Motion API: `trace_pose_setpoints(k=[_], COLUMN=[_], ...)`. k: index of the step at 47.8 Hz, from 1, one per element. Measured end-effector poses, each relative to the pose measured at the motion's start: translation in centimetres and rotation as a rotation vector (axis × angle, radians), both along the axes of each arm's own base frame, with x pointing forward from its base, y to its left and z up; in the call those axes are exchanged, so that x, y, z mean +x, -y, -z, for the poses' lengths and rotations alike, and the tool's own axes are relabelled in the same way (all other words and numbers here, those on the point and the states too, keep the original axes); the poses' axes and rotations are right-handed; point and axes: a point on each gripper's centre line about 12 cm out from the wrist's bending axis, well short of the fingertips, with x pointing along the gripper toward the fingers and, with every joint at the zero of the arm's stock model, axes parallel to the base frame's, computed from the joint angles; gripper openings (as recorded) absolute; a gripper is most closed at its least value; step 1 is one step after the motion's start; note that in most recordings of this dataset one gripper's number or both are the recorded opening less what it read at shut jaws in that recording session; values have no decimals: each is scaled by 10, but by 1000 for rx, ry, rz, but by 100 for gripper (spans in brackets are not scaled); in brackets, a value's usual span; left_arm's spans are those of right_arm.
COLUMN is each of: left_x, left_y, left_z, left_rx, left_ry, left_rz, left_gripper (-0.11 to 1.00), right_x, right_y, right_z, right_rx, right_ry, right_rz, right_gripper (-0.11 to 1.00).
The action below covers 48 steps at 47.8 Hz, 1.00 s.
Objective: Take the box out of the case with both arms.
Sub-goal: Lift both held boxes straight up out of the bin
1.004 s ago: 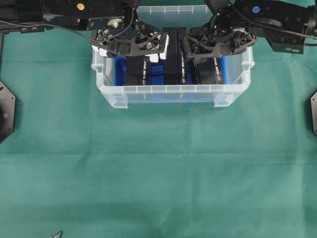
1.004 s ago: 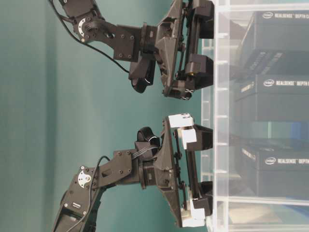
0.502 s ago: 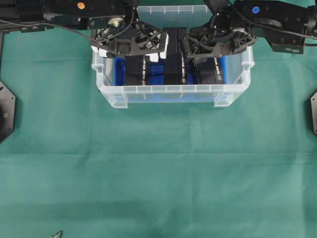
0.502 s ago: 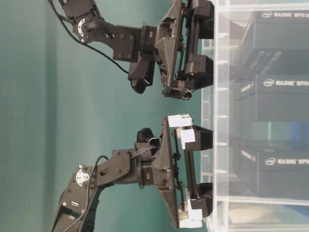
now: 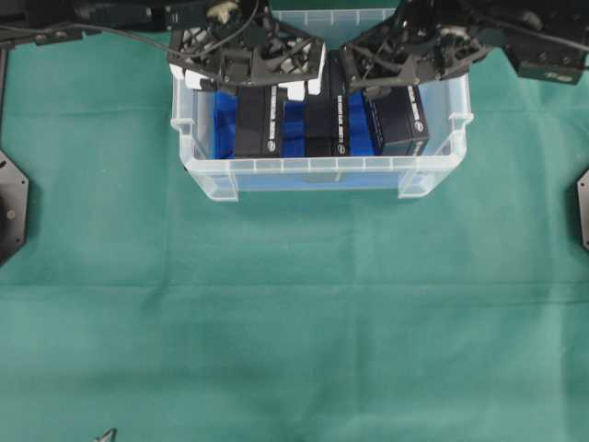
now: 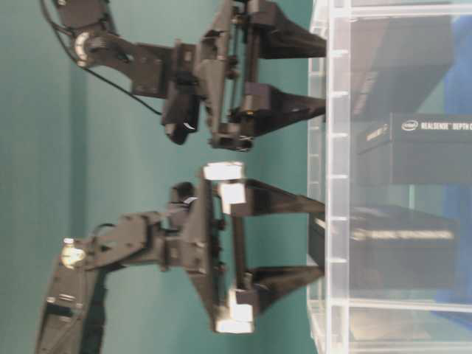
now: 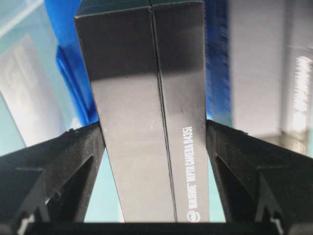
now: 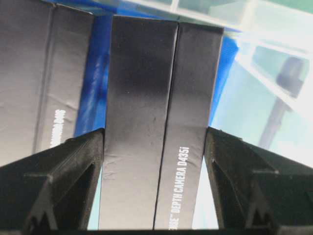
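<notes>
The clear case [image 5: 322, 166] with a blue lining stands at the back of the green table and holds three black boxes. My left gripper [image 5: 258, 83] is shut on the left box [image 5: 258, 124]. In the left wrist view both fingers [image 7: 83, 156] press that box's [image 7: 142, 98] sides. My right gripper [image 5: 391, 78] is shut on the right box [image 5: 400, 120], and the right wrist view shows this box [image 8: 156, 88] clamped between both fingers [image 8: 230, 161]. Seen from table level, both held boxes [image 6: 398, 251] [image 6: 405, 59] are blurred and raised. The middle box [image 5: 327, 124] stays low.
The middle box [image 6: 435, 151] sits between the two held ones, close to both. The case's walls and rim [image 6: 332, 177] surround all three. Green cloth [image 5: 294, 304] covers the table in front of the case. Black mounts [image 5: 11, 207] sit at the left and right edges.
Both grippers have risen away from the case's bottom, each carrying its box up with it. The middle box has stayed in place.
</notes>
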Motion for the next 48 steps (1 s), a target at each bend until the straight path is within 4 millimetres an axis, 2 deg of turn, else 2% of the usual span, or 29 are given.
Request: trace_pose_setpoints(k=[18,34,48], left_x=[6,-1,-12], left_y=[0,4,10], left_z=[-65,-119,-158], left_rx=[13,23,28], left_ry=[49,78,99], left_rz=[-8,-8,-7], left_gripper=[64,64,64], right_x=[-7,-8,-13], right_y=[4,7,7], right_z=[-66,-122,-158], right_rx=[-63,-97,-120], right_ry=[66,121,149], right_rz=[19,35,35], right_gripper=[65,65,65])
